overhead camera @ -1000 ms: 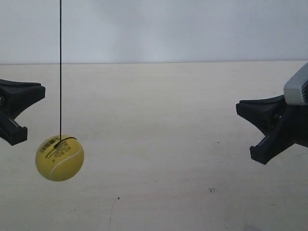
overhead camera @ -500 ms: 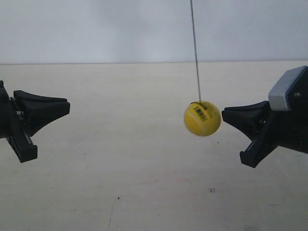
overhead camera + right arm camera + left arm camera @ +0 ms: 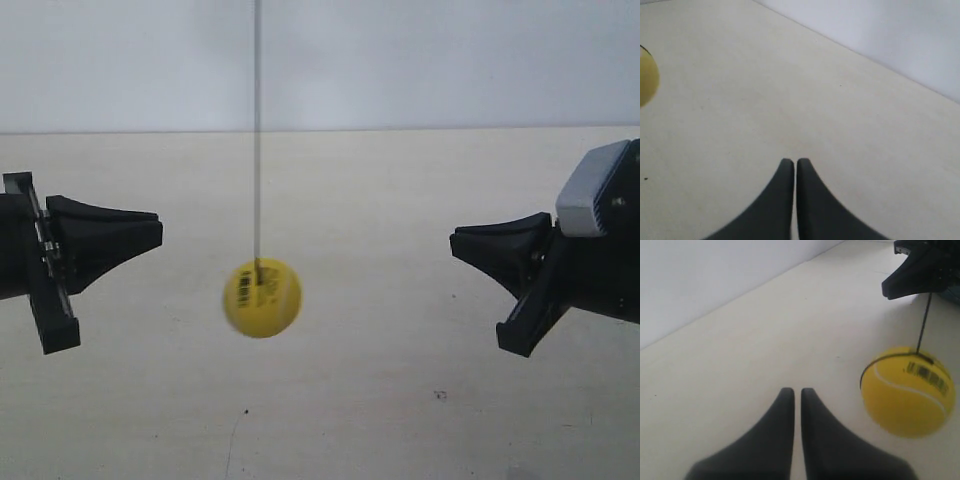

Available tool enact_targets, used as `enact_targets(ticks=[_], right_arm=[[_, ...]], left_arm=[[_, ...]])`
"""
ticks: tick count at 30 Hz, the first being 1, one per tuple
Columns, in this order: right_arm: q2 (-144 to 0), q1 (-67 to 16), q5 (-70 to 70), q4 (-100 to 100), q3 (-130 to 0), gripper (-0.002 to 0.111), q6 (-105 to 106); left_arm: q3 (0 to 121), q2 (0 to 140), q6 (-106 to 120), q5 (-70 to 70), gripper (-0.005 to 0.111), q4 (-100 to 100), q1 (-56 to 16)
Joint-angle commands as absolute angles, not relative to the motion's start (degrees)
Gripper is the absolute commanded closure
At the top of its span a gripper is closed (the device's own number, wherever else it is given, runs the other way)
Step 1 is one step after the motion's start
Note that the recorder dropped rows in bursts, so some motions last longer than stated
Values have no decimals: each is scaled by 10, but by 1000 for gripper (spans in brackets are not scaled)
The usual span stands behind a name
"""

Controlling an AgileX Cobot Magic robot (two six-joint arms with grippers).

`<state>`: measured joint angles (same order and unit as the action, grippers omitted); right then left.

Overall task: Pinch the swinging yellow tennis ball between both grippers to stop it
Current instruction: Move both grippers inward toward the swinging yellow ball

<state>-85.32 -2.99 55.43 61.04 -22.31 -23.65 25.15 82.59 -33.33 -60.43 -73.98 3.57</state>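
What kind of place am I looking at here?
Probably a robot test bench: a cream tabletop against a plain white wall, and a yellow tennis ball hanging on a thin dark string between two black cone-tipped tools.

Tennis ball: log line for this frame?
phase: pre-pinch | yellow tennis ball: on string, blurred, untouched | left gripper: jaws shut, nearer ball | right gripper: jaws shut, farther

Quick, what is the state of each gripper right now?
Left gripper: shut, holding nothing; the yellow tennis ball hangs free of it.
Right gripper: shut, holding nothing.
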Motion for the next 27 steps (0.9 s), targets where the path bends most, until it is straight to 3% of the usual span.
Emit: enact_targets(ticks=[1,27], right_arm=[[-854,-36,572,624,-227,108,-245],[-854,-53,601,685,-230,108,-261]], left_arm=[[254,827,-338,-633,102,-772,33],[267,880,-334,-700,102,-841,33]])
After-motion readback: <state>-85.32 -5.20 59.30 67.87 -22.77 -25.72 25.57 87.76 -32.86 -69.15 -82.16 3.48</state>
